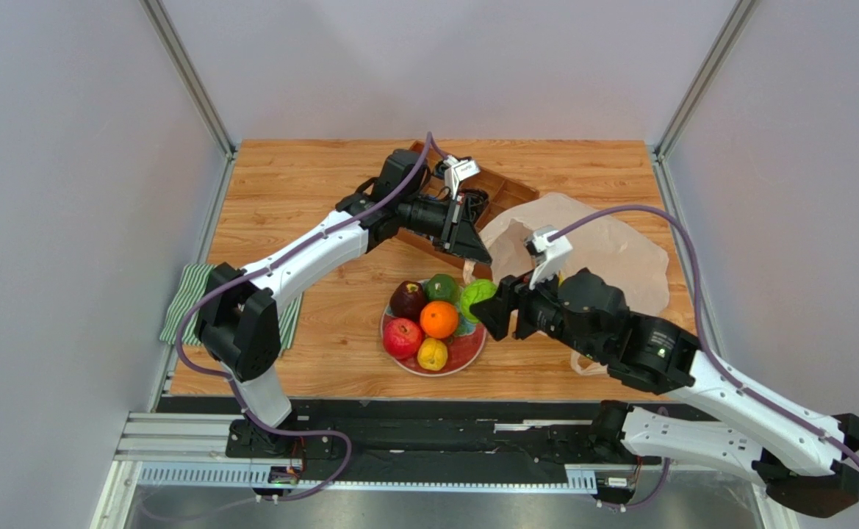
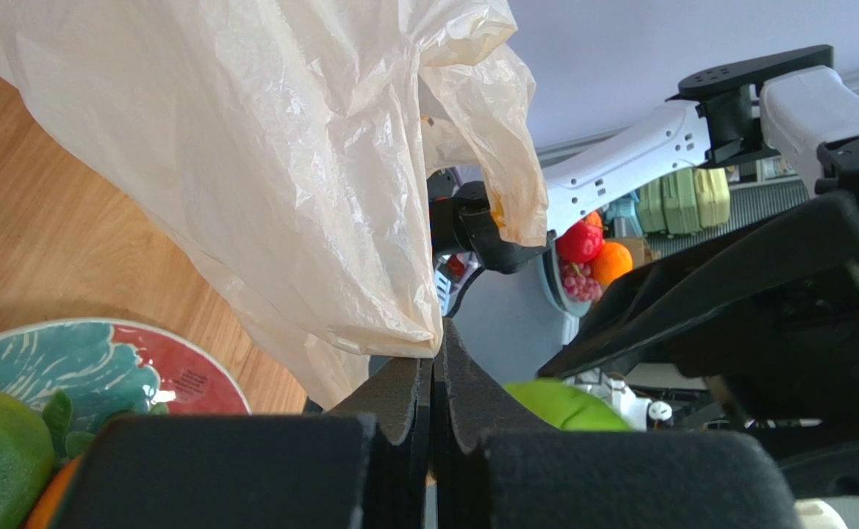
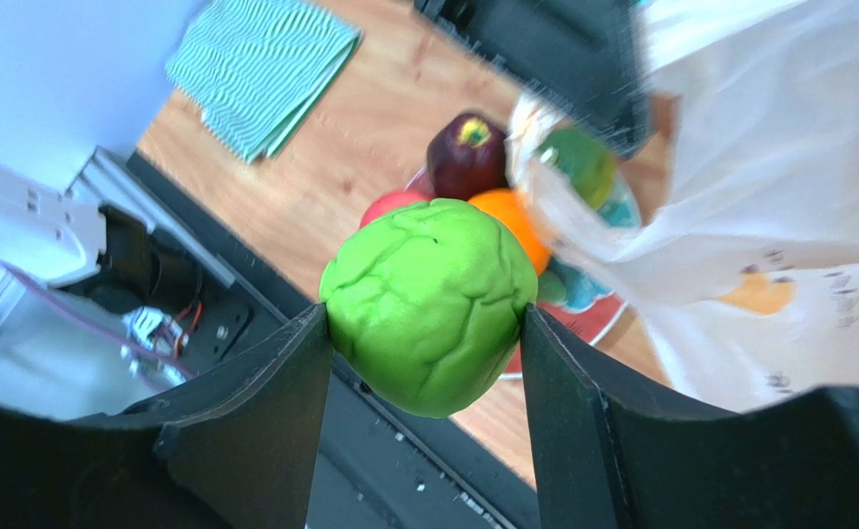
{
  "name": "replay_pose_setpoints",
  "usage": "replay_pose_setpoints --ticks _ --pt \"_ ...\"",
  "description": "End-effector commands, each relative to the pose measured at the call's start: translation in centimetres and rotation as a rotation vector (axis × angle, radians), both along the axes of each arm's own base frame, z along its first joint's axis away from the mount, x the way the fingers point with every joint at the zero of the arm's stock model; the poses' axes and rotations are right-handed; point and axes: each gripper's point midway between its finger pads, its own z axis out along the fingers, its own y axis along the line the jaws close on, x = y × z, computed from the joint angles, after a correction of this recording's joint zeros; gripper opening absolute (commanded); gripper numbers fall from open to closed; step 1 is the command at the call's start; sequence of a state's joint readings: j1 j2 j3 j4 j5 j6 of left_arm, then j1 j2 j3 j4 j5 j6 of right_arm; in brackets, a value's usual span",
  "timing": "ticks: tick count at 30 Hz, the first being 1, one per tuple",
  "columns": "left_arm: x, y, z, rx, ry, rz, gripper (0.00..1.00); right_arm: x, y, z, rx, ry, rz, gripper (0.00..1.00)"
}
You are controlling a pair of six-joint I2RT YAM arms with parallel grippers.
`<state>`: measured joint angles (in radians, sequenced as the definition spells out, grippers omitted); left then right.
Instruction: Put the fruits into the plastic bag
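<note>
Early going, I'd say. The right gripper has its fingers clamped on a wrinkled green fruit, held just right of the plate at frame centre, short of the plastic bag sprawled at centre right. The left gripper is pinched closed on the bag's edge, lifting it. Five wait on the plate: dark red apple, green fruit, orange, red apple, small yellow fruit. Whether anything already lies inside the bag I can't tell.
</note>
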<state>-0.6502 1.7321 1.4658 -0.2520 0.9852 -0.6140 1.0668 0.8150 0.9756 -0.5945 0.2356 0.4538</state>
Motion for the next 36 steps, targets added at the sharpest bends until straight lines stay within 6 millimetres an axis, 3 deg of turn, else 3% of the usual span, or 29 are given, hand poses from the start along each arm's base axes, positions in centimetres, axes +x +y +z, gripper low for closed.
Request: replay_pose_setpoints --ticks 1,12,18,24,27,31,36 --pt "0.3 -0.2 1.2 -0.028 -0.049 -0.014 0.00 2.6 -3.6 2.4 -0.027 -0.101 -0.173 0.21" --pt "0.1 -0.1 1.5 -0.035 -0.055 -0.019 0.00 7.4 -9.8 -1.2 -0.228 -0.063 -0.498 0.20" --pt "0.1 -0.1 1.6 -0.036 -0.055 -0.017 0.00 9.8 -9.1 -5.0 -0.405 -0.034 -0.553 0.20" --pt "0.0 -0.1 1.7 -0.039 -0.055 -0.020 0.00 12.3 -9.1 -6.8 -0.482 -0.080 -0.648 0.19" --pt "-0.1 -0.1 1.9 -0.042 -0.057 -0.020 0.00 13.7 -9.4 -8.8 -0.529 -0.051 -0.679 0.17" --pt "0.0 0.0 2.0 -0.045 -0.062 -0.018 0.00 15.5 -11.5 -11.3 -0.554 0.020 -0.748 0.10" --pt "-0.1 0.0 2.1 -0.045 -0.060 -0.019 0.00 16.5 -13.9 -13.9 -0.614 0.076 -0.800 0.09"
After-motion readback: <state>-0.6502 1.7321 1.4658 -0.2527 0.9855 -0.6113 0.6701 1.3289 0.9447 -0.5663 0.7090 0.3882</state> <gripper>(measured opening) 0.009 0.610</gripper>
